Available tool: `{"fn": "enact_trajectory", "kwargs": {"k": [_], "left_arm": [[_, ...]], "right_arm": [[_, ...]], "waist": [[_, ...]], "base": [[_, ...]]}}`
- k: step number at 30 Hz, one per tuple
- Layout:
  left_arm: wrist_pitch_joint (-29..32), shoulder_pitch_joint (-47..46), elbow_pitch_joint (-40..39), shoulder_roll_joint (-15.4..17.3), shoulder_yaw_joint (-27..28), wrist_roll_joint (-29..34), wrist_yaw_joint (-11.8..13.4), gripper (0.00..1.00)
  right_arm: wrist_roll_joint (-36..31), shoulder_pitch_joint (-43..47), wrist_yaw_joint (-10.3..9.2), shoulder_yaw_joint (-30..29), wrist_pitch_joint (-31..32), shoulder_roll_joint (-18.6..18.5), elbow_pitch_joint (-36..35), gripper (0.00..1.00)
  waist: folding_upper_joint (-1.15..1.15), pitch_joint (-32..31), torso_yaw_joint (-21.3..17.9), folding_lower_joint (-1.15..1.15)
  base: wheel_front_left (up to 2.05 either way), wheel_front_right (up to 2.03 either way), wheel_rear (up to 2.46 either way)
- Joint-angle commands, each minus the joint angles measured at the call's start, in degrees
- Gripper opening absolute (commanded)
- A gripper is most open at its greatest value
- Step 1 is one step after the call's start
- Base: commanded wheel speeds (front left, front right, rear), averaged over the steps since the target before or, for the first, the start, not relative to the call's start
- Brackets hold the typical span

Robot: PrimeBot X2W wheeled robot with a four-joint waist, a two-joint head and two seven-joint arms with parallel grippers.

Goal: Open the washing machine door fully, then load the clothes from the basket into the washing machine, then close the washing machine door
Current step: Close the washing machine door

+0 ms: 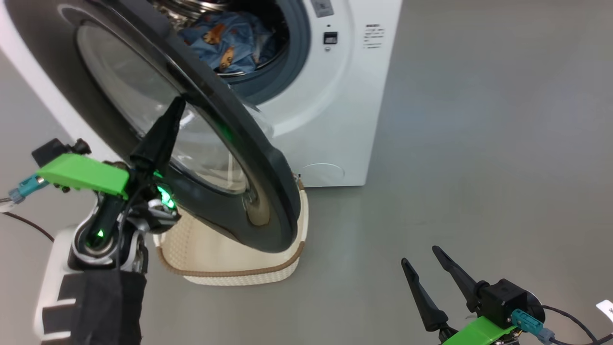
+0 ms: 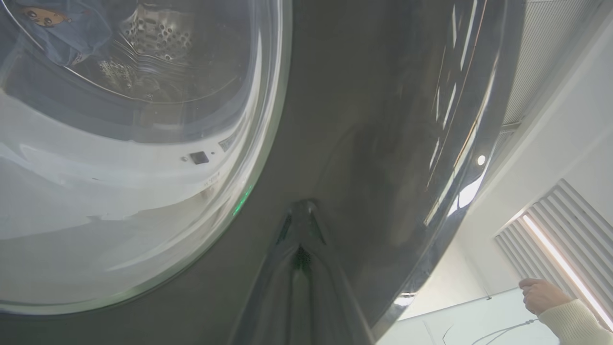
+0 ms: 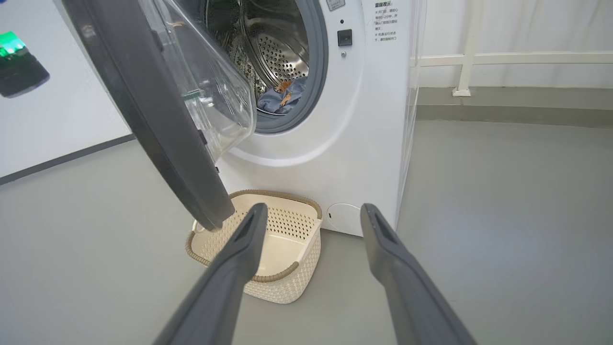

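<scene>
The washing machine (image 1: 335, 120) stands with its washing machine door (image 1: 268, 182) swung partway out. My left gripper (image 1: 177, 103) is shut, and its joined fingertips rest against the door's dark outer face beside the glass window; the left wrist view shows this left gripper (image 2: 301, 211) touching the door (image 2: 364, 120). The clothes (image 1: 225, 40), light blue with orange bears, lie inside the drum. Under the door, the basket (image 3: 282, 282) sits on the floor in front of the machine and looks empty. At the lower right my right gripper (image 1: 420, 255) hangs open and holds nothing.
Grey floor stretches out to the right of the machine. A white rail and wall (image 3: 471, 57) run behind it. A person's hand (image 2: 541, 294) in a cream sleeve shows past the door's edge in the left wrist view.
</scene>
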Motion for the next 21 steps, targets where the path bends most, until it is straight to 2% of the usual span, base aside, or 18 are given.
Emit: {"fn": "enact_trajectory", "kwargs": {"k": [1,10,21], "left_arm": [[-1.23,-3.35,-0.61,0.95,0.80,0.81,-0.64,0.00],[-10.39,-9.58,7.40,0.96,-0.53,4.81,-0.64,0.00],[-16.04,-15.26,14.57,2.90,-1.88,8.38,-0.64,0.00]], "right_arm": [[0.13,-0.06,0.16,1.32,-0.28,-0.15,-1.26,1.00],[0.20,0.18,0.16,1.87,-0.28,-0.12,-1.48,1.00],[0.14,-0.56,0.16,1.39,-0.28,0.29,-1.45,1.00]], "waist": [[0.00,-0.17,-2.38,0.00],[0.00,1.12,-6.53,0.00],[0.00,2.03,-8.69,0.00]], "base": [[0.00,0.00,0.00],[0.00,0.00,0.00],[0.00,0.00,0.00]]}}
